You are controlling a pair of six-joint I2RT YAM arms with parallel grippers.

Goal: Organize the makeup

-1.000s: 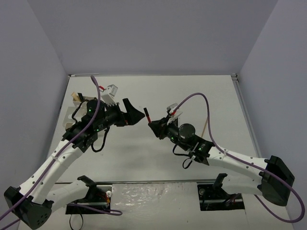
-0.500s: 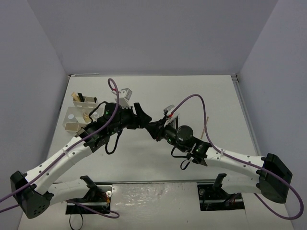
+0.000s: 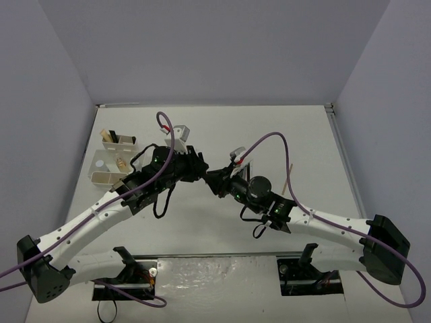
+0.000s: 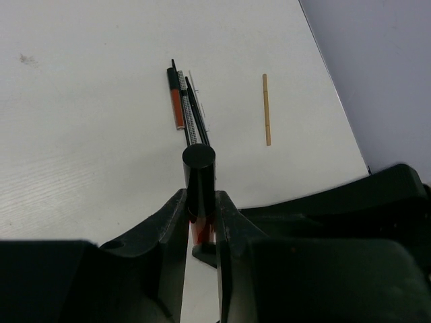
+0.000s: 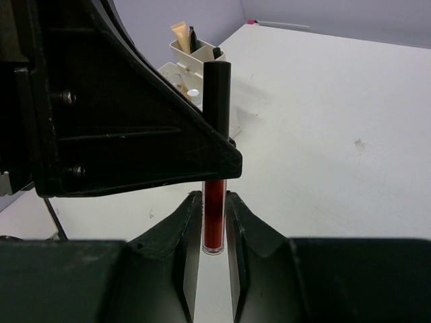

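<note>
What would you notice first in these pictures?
The left end effector and the right end effector meet nose to nose over the middle of the table. Both pinch one red tube with a black cap, held upright between them. After that, the white tray at the table's far left.

Tube (image 4: 199, 176) over table (image 3: 283, 128) centre, tray (image 3: 103, 178) far left, stick (image 4: 267, 109) right of pencils (image 4: 190, 111)

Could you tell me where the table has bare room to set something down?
Bare: the table along its far edge, and right of the stick. Crowded: the tray, the pencils, mid-table where left fingers and right fingers meet on the tube.
</note>
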